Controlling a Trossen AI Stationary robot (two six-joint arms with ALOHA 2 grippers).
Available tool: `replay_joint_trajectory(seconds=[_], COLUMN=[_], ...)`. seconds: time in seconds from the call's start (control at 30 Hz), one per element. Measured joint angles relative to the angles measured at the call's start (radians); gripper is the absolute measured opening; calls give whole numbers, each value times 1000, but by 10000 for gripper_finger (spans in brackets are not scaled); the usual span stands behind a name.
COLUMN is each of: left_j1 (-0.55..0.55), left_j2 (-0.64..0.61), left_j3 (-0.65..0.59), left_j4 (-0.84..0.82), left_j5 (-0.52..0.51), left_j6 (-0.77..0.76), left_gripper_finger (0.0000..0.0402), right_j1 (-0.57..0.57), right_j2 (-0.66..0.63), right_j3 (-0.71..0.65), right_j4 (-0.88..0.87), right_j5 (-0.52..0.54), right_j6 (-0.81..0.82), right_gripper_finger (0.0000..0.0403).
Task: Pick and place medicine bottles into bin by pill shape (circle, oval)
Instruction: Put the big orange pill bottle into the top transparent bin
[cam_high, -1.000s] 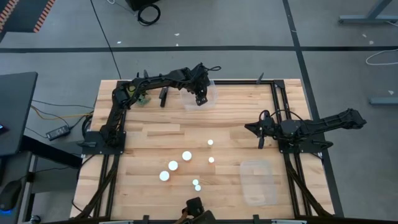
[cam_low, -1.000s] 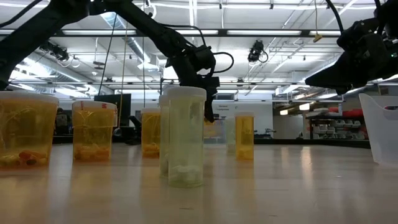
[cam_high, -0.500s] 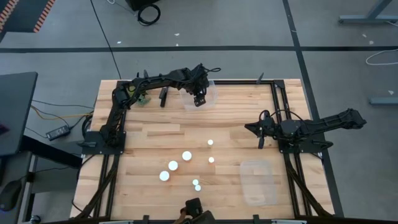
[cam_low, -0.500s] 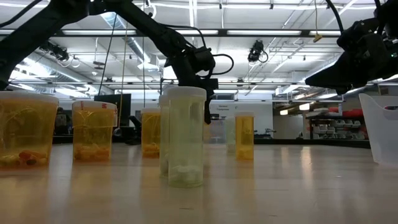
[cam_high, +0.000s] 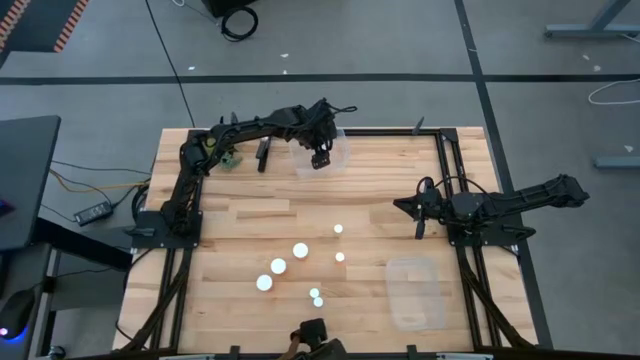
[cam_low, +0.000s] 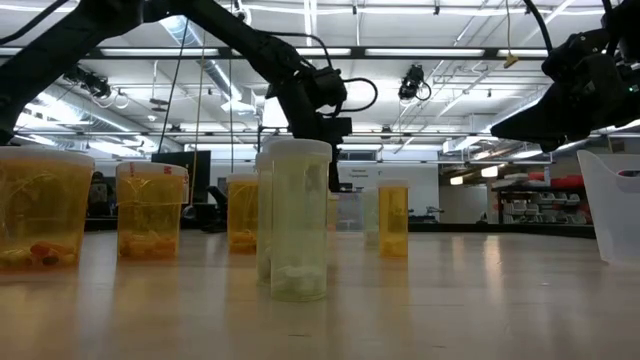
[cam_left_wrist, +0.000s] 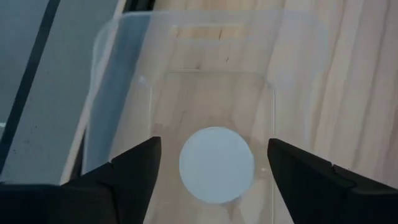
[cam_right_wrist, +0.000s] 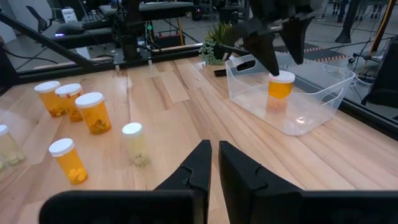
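An orange, white-capped medicine bottle (cam_right_wrist: 280, 85) stands upright inside the clear plastic bin (cam_right_wrist: 323, 93) at the far edge of the wooden tabletop (cam_high: 250, 215); from directly above its round cap (cam_left_wrist: 216, 165) shows pale against the bin's floor. Seven more white-capped bottles (cam_high: 300, 250) stand loose in a cluster near the middle of the tabletop — three wider orange ones (cam_right_wrist: 93, 112) close together, one small orange one (cam_right_wrist: 66, 160) and a pale one (cam_right_wrist: 134, 143) apart from them. A second clear bin (cam_high: 415, 292) sits on the right side, nearer the front edge. A small green plant (cam_right_wrist: 216, 38) stands beside the far bin.

The left pincer (cam_high: 319, 158) hangs over the far bin with its fingers (cam_left_wrist: 134, 171) spread wide on either side of the cap, touching nothing. The right pincer (cam_high: 418, 226) waits above the tabletop's right half — fingers (cam_right_wrist: 194, 168) nearly together, holding nothing.
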Motion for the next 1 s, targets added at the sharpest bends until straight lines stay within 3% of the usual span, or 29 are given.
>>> replay_joint_trajectory(seconds=[0.4, 0.87, 1.0], left_j1=[-100, -295, -366], left_j2=[-4, -69, -79], left_j3=[142, 140, 55], left_j4=[-232, -370, -336], left_j5=[1, 1, -1], left_j6=[102, 4, -43], left_gripper_finger=[297, 286, 286], right_j1=[0, 0, 0], right_j2=[0, 0, 0], right_j3=[0, 0, 0], right_j4=[0, 0, 0], right_j5=[0, 0, 0], right_j6=[0, 0, 0], right_gripper_finger=[37, 37, 37])
